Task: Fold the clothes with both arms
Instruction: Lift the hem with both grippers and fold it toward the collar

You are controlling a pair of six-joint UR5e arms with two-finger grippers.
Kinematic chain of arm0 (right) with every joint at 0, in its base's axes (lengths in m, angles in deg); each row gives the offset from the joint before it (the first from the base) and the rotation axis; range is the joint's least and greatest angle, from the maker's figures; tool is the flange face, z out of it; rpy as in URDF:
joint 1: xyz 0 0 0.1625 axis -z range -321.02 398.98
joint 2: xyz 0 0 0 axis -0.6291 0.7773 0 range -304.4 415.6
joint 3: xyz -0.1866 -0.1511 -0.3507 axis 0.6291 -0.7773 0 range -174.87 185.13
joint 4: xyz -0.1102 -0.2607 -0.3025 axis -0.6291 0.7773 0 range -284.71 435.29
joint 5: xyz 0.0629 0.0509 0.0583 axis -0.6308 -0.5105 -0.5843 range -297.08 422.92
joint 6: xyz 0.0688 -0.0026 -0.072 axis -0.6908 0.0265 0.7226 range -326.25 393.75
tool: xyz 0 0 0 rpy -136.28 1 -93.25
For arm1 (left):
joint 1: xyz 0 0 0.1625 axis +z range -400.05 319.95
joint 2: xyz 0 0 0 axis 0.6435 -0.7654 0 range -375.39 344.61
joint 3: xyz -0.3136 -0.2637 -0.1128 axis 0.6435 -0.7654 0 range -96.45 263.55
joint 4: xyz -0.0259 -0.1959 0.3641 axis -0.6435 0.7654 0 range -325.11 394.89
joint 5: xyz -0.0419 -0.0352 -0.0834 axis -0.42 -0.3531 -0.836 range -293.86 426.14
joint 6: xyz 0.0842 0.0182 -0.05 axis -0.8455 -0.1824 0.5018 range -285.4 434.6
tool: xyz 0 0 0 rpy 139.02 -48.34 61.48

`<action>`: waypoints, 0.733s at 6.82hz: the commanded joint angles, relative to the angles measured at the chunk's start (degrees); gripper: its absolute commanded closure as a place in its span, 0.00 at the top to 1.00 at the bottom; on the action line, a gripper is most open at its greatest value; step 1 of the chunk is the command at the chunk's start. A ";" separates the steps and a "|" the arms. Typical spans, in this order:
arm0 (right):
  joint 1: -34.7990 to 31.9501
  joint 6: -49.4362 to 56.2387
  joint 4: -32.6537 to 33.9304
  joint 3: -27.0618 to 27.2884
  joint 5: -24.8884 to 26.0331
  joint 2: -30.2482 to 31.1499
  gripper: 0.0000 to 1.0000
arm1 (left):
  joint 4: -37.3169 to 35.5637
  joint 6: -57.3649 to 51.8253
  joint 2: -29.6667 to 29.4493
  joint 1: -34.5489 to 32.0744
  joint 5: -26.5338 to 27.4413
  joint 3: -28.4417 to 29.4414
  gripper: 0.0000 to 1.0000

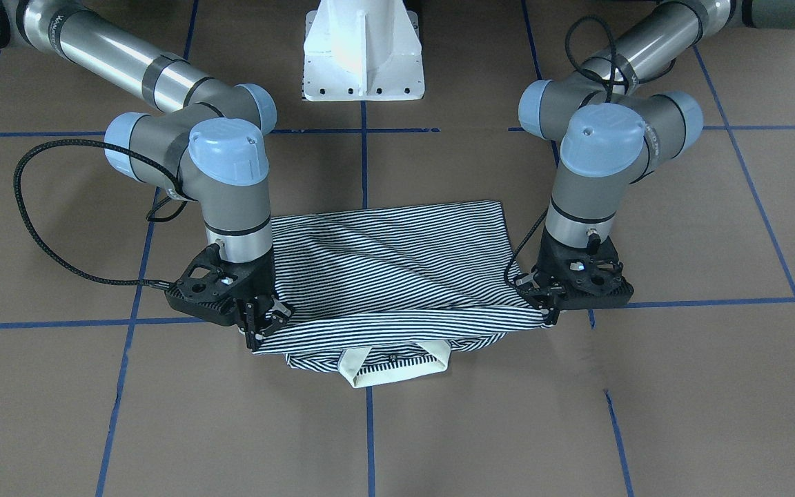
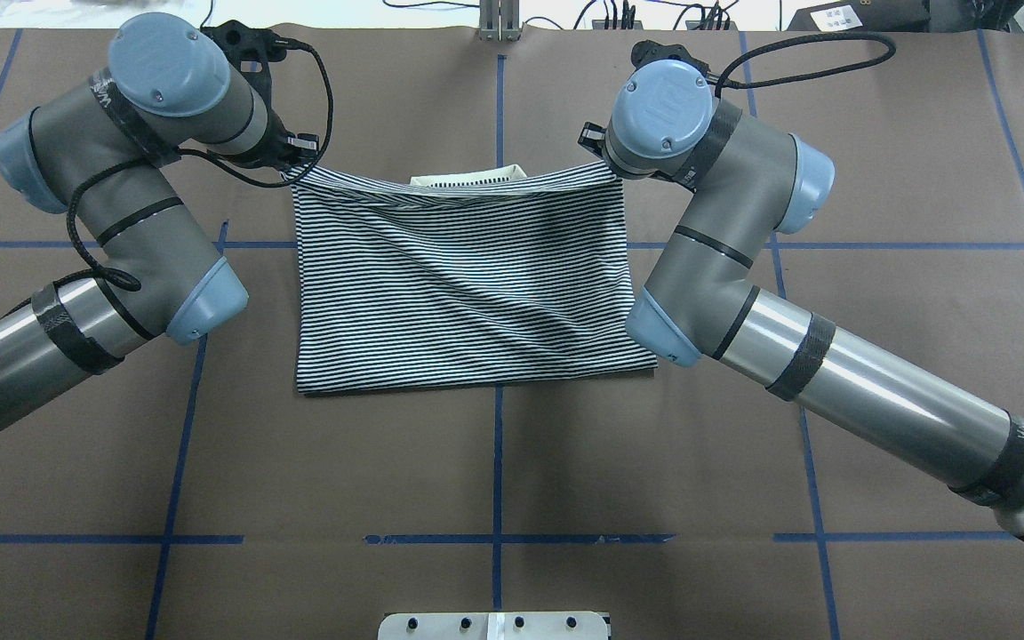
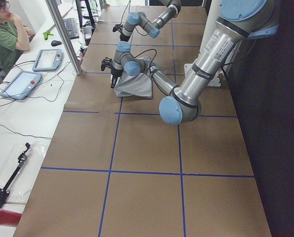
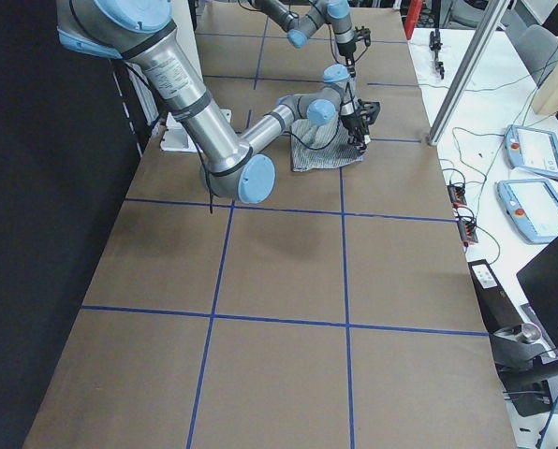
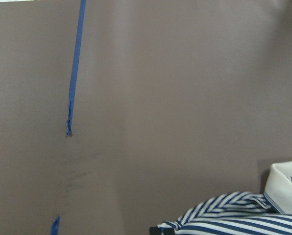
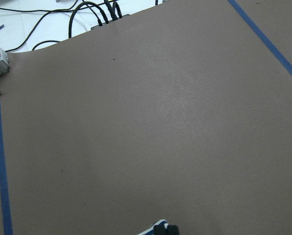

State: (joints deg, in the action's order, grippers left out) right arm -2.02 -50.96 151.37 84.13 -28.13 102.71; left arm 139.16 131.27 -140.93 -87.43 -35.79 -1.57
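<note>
The navy-and-white striped polo shirt [image 1: 384, 269] lies in the middle of the brown table, folded over on itself. Its top layer is pulled across to the collar end. The cream-white collar [image 1: 397, 366] sticks out from under that edge and also shows in the overhead view [image 2: 468, 180]. My left gripper [image 1: 551, 316] is shut on one corner of the pulled-over edge. My right gripper [image 1: 263, 324] is shut on the other corner. The edge is stretched taut between them, well above the table. In the overhead view the shirt [image 2: 459, 284] shows, but the wrists hide part of both grippers.
The white pedestal base [image 1: 363, 55] stands at the robot side of the table. Blue tape lines [image 2: 498, 462] grid the brown surface. Cables and a metal post [image 2: 499, 22] lie past the far edge. An operator [image 3: 6, 34] sits at a side desk with tablets.
</note>
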 commanded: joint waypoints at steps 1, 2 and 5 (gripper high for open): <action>0.14 0.16 -0.67 -2.08 0.00 -0.09 0.00 | 1.81 0.02 -0.14 0.79 0.07 3.03 0.00; 0.31 0.24 -0.67 -2.35 0.00 0.00 0.00 | 1.90 0.19 0.12 1.49 0.07 2.94 0.00; 1.10 1.73 -0.67 -2.88 1.14 0.35 1.00 | 6.95 -1.20 2.48 3.17 0.07 2.33 1.00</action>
State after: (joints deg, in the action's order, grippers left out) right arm -1.10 -50.12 150.70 81.26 -27.33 102.98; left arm 142.52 131.03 -139.87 -84.63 -35.72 0.98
